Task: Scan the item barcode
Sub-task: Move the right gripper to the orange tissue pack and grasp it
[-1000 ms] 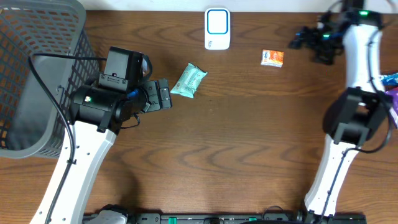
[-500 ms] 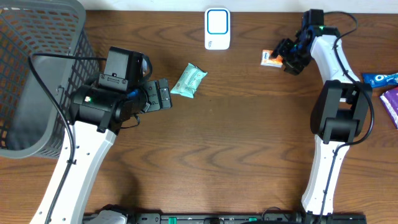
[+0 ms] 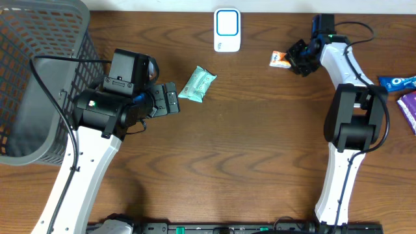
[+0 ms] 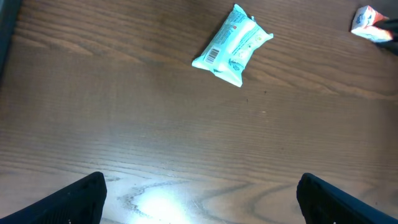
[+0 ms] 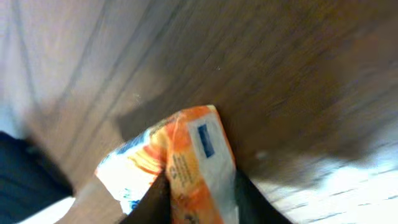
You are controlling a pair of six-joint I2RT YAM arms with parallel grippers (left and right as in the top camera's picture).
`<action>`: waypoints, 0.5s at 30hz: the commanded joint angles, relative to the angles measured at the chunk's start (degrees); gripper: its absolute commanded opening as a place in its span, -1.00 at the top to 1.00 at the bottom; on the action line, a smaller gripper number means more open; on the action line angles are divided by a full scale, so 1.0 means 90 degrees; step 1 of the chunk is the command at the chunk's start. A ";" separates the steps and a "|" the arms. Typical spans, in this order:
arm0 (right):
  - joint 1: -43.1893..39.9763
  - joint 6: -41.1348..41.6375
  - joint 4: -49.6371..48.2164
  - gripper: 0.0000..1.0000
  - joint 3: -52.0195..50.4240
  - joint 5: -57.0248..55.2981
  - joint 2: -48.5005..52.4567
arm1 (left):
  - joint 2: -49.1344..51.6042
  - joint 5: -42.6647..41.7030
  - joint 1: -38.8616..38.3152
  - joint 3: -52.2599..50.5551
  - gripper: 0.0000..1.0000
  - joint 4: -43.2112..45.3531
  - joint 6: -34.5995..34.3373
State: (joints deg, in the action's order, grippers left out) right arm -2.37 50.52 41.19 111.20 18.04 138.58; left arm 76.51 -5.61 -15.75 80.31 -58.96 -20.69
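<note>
Brown wooden desk: right claw, having swung in, now clamps the small orange-and-white packet, ready for scanning; left claw waits apart.

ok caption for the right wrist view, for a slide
The right tool grips an orange packet from both sides, wooden table behind.

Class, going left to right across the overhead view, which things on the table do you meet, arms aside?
Grey mesh basket → mint-green wrapped packet → white-and-blue rectangular device → small orange-and-white packet → blue wrapper.
</note>
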 commanded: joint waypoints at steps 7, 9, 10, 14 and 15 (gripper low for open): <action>-0.0051 -0.0223 0.0129 0.98 -0.0277 0.1049 0.0236 | 0.0036 0.0083 0.0034 0.0017 -0.96 -0.0017 0.0107; -0.0199 -0.0950 0.0107 0.98 -0.0272 0.1547 0.0236 | 0.0036 0.0085 0.0034 0.0017 -0.96 -0.0017 0.0107; -0.0272 -0.1433 0.0090 0.98 -0.0272 0.1824 0.0236 | 0.0036 0.0083 0.0034 0.0017 -0.96 -0.0017 0.0107; -0.0525 -0.3796 0.0272 0.98 -0.0272 0.2975 0.0236 | 0.0036 0.0083 0.0034 0.0017 -0.96 -0.0019 0.0107; -0.0590 -0.4388 0.0476 0.98 -0.0272 0.3213 0.0236 | 0.0036 0.0085 0.0034 0.0017 -0.96 -0.0017 0.0107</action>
State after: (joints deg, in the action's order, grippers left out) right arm -5.74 32.77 42.72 109.73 36.05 139.35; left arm 76.51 -5.61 -15.75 80.31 -58.96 -20.69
